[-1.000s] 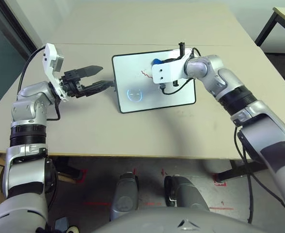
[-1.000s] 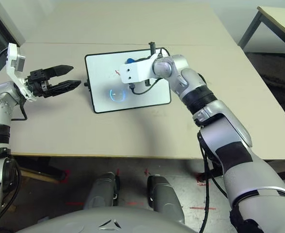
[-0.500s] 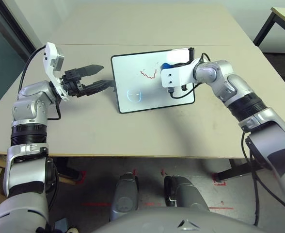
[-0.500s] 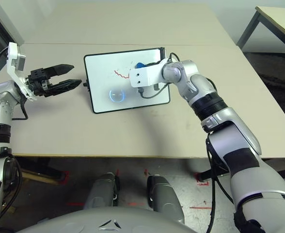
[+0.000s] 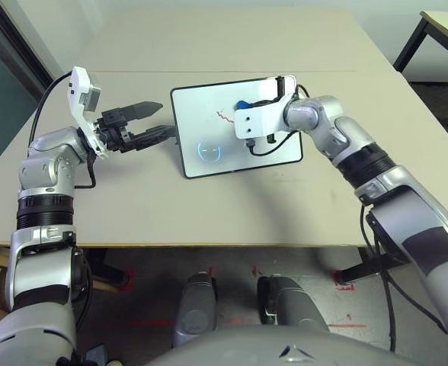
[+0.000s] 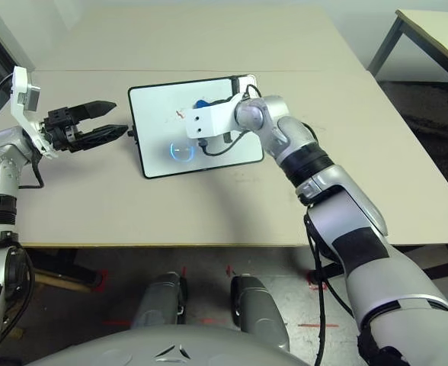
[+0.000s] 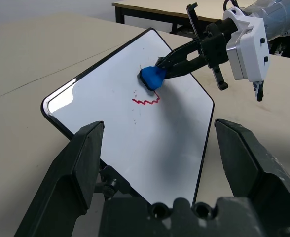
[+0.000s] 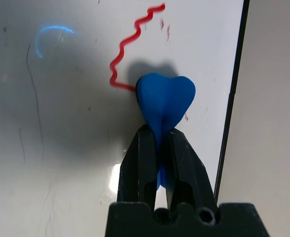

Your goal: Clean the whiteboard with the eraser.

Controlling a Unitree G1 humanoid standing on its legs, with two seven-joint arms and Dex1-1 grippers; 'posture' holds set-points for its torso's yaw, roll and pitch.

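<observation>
On white dark-framed whiteboard [image 5: 235, 130] | right gripper [image 8: 158, 140] clamps bright blue eraser [image 8: 164, 101] beside red squiggle [image 8: 130, 47] | left gripper [image 7: 160, 163] spread apart

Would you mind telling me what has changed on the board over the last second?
The right gripper, shut on the blue eraser, swept toward the board's right side and has come back to the red squiggle, which still shows, shorter than half a second ago. The whiteboard itself has shifted slightly toward the robot's left. The left gripper stays open, hovering beside the board's left edge, holding nothing.
</observation>
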